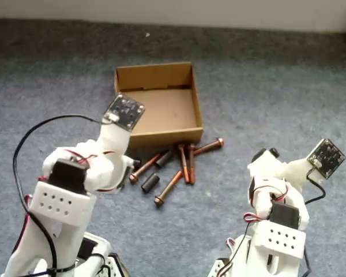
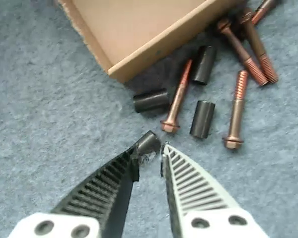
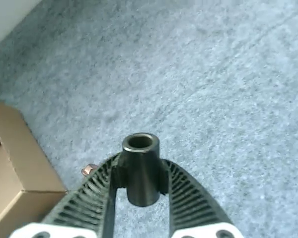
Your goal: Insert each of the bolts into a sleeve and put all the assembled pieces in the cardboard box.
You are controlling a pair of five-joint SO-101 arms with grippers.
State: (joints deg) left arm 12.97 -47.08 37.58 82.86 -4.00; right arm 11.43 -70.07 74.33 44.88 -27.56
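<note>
The open cardboard box [image 1: 196, 104] stands at the middle back. Several copper bolts [image 1: 169, 188] and black sleeves [image 1: 150, 183] lie loose on the carpet just in front of it. My left gripper [image 2: 157, 148] hovers over the carpet a little short of them, fingertips partly open and holding nothing. The nearest bolt head [image 2: 169, 126] and a sleeve [image 2: 151, 100] lie just past its tips. Off to the right of the pile, my right gripper [image 3: 139, 171] is shut on one black sleeve [image 3: 140, 163], whose open bore faces the wrist camera.
Grey carpet covers the whole surface. The box's near corner [image 3: 15, 168] and one bolt head [image 3: 88, 170] lie beyond the right gripper. Open carpet spreads to the right of the pile and behind the box. A black cable [image 1: 23, 150] loops beside the left arm.
</note>
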